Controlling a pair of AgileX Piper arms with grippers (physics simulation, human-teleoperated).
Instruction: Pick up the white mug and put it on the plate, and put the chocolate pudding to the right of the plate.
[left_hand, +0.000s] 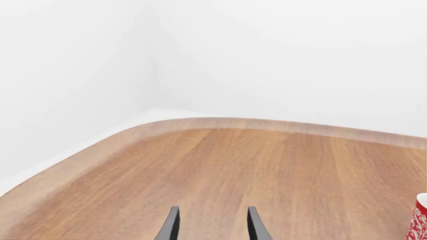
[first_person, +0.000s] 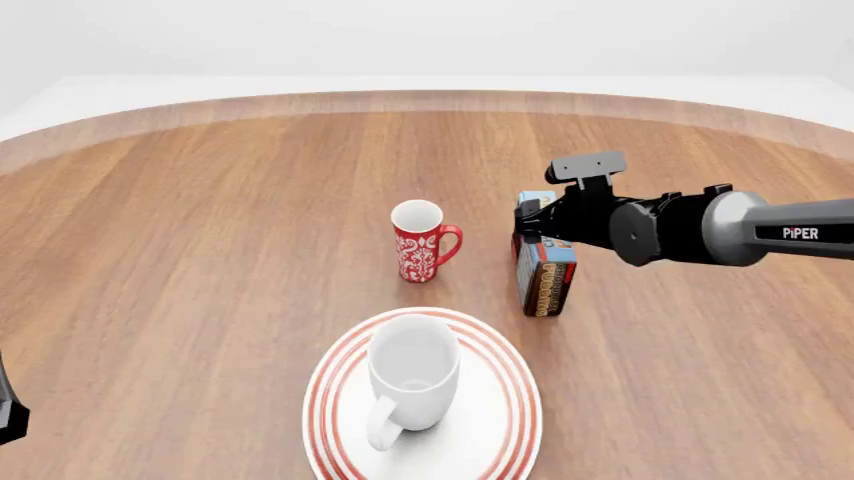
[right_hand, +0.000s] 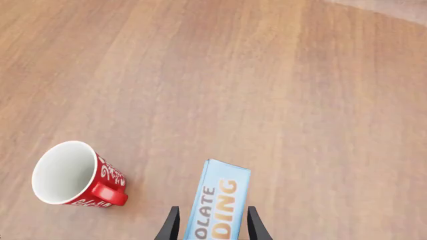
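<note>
The right gripper (right_hand: 210, 225) has its 2 dark fingers (right_hand: 171, 225) on either side of the chocolate pudding (right_hand: 217, 200), one along each long face of the carton; in the right wrist view the light blue face with its orange and white lettering lies between them with a small gap on each side, so the jaws are still open around the box. In the front view the same gripper (first_person: 531, 222) sits over the top of the chocolate pudding (first_person: 545, 272), which stands on its narrow side, brown and red faces toward the camera.

Just left of the carton stands the red mug (first_person: 422, 243), upright, its handle pointing toward the box. The right wrist view shows that mug (right_hand: 77, 175) near the carton but not touching it.

Nearer the camera lies the plate (first_person: 514, 400), and the white mug (first_person: 411, 378) stands upright on it, handle toward the camera. The carton is beyond the plate's far right rim, close to it.

The left gripper (left_hand: 212, 227) hangs over bare wood with its 2 fingers parted and nothing between them, well apart from everything else; a sliver of the red mug (left_hand: 419, 220) shows at the frame's edge.
</note>
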